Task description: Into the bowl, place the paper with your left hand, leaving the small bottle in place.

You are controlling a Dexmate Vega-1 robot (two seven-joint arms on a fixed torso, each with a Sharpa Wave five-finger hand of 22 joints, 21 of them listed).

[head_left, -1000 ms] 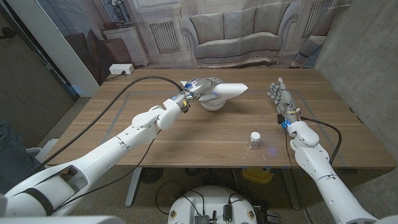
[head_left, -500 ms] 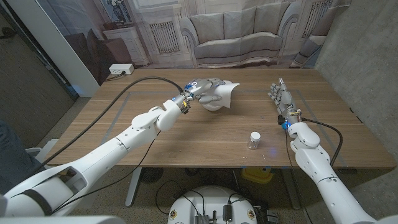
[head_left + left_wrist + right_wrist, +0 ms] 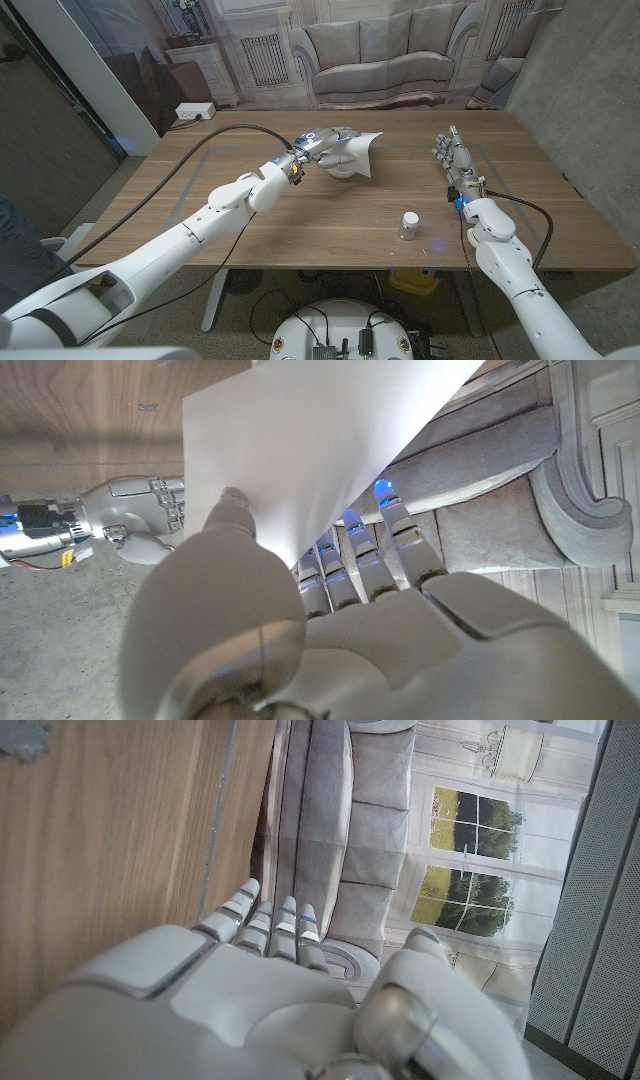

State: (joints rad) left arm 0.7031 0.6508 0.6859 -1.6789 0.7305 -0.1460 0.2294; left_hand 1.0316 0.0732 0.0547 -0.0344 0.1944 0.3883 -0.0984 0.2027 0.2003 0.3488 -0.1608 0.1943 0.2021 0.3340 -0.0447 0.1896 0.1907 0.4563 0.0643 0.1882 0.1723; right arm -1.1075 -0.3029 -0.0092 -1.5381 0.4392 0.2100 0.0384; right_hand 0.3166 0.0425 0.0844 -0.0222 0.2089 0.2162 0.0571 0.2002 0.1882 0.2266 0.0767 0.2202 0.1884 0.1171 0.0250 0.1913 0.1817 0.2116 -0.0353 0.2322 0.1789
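White paper [image 3: 362,153] sits pinched in your left hand [image 3: 325,143] right over the bowl [image 3: 341,168]; the small bottle [image 3: 409,225] stands well apart, and your right hand [image 3: 451,155] waits, fingers straight and close together. From the left wrist, thumb and fingers [image 3: 345,565] squeeze the sheet [image 3: 300,450], so letting go off-centre could slide it onto the table.

No readable text or labels.

left robot hand [image 3: 325,143] gripping, right robot hand [image 3: 452,158] (fingers straight) idle

Arms: glossy white shells; black cable along each; left hand [image 3: 325,143] and right hand [image 3: 452,156] silver-grey, segmented; blue lights on fingertips [image 3: 383,489].
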